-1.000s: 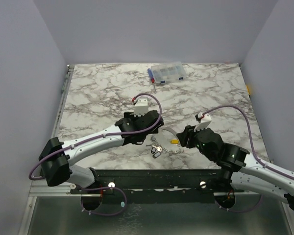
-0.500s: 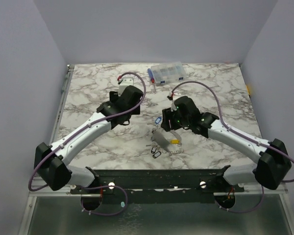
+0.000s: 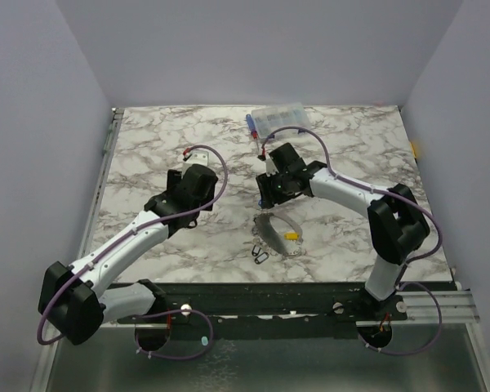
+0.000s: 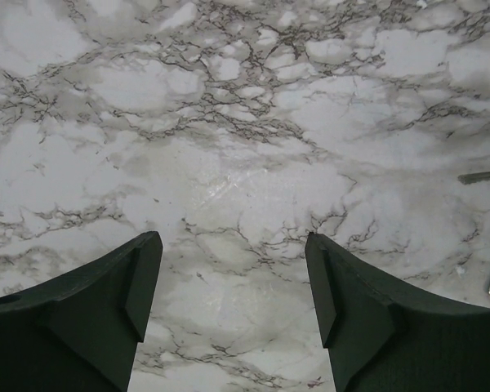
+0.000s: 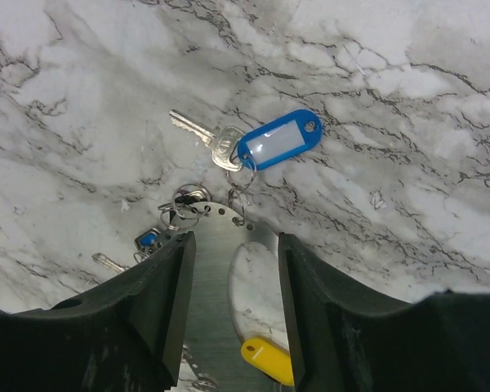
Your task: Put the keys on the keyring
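1. Left gripper [image 4: 233,243] is hovering over bare bench [image 4: 229,122], left of centre, jaws gaping wide, gripping nothing.
2. Right gripper [image 5: 235,243] is hanging over the keyring [image 5: 208,273], at its far end. Its jaws are standing half apart with the band showing in the gap; contact can't tell.
3. Keyring is lying near bench centre. Blue-tagged key [image 5: 278,140] is lying just beside its far end, yellow tag [image 5: 267,360] by its near part, dark-outlined tags [image 3: 260,255] near-left.
4. Clear box [image 3: 279,119] is sitting at far edge.
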Robot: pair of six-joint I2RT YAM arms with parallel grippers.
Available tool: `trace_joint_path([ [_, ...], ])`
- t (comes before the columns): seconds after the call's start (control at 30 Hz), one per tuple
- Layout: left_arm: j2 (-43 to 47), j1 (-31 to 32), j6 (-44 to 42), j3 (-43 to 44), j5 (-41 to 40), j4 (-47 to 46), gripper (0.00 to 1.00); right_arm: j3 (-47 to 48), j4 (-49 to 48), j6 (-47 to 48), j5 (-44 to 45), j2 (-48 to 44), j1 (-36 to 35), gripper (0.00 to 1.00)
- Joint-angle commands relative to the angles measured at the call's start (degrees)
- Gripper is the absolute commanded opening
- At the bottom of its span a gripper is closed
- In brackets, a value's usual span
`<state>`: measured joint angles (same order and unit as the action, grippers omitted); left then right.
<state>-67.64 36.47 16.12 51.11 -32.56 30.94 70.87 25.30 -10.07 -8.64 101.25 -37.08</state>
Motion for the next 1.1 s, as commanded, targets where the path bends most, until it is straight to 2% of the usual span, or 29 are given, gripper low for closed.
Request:
trace_joint_path([
  [0.0, 4.4, -1.8, -0.7, -1.1, 3.4, -5.3, 0.77, 3.7, 3.4, 2.7, -3.6, 3.9, 1.2, 0.52],
  [0.33, 6.3, -2.2, -0.6, -2.1, 2.9, -5.4, 0.76, 5.6, 4.7, 3.4, -6.5, 9.9, 1.5, 0.49],
  [0.53, 6.3, -2.5, -0.3, -2.2, 3.6, -5.5, 0.75, 5.6, 3.5, 2.9, -7.6, 11.6, 1.5, 0.44],
  [0.63, 6.4, -2.6, -0.3, -2.2, 3.8, -5.5, 0.75, 5.6, 3.0, 2.9, -7.2, 11.9, 1.5, 0.37],
  [0.87, 6.4, -2.7, -0.3, -2.3, 4.2, -5.6, 0.74, 5.3, 2.6, 4.1, -7.5, 12.0, 1.5, 0.14],
  [0.93, 6.5, -2.9, -0.3, -2.3, 4.2, -5.7, 0.74, 4.8, 2.0, 4.8, -7.7, 11.4, 1.5, 0.04],
  [1.07, 6.8, -2.9, -0.3, -2.4, 4.2, -5.7, 0.74, 3.4, 0.5, 6.3, -8.9, 8.8, 1.6, 0.01],
])
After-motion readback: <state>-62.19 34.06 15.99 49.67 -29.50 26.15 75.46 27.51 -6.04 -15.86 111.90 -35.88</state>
